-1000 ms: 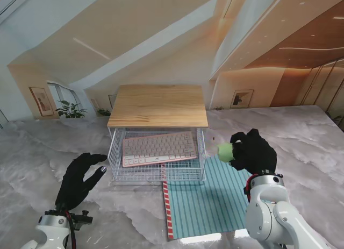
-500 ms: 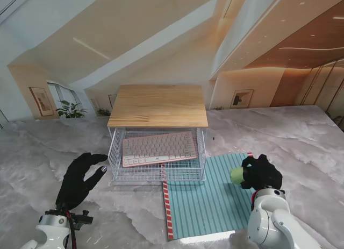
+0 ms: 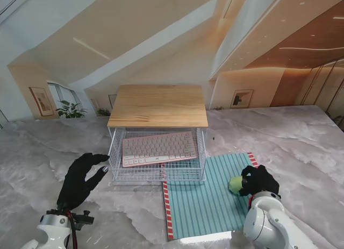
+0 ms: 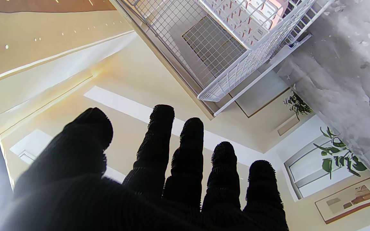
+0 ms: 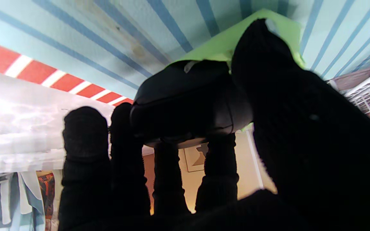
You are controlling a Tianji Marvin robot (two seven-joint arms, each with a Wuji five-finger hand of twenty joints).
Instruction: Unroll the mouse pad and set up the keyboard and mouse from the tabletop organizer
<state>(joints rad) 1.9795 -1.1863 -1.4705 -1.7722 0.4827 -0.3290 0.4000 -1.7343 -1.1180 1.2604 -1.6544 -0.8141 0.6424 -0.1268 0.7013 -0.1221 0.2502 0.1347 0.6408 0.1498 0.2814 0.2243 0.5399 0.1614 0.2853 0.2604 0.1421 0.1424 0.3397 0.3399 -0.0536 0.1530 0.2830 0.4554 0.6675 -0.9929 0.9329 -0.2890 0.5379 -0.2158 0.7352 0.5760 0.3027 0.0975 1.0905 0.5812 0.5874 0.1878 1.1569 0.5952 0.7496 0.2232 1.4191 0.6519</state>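
Right hand [image 3: 259,180], black-gloved, is closed round your lime-green and black mouse [image 3: 235,184], over the right side of the unrolled blue-striped mouse pad [image 3: 204,200]. Left hand [image 3: 79,179]: fingers spread, holding nothing, left of the white wire organizer w/ wooden top [image 3: 157,171]. Pink-edged white keyboard [image 3: 158,148] lies inside it.

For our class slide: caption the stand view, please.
Right hand holds the green mouse over the striped pad; the keyboard lies in the wire organizer.

Looks like a staged demo spot, not a real home: marble-print tabletop [image 3: 301,141] and a printed room backdrop [image 3: 161,39] with framed pictures [image 3: 242,98] and a potted plant [image 3: 69,109].
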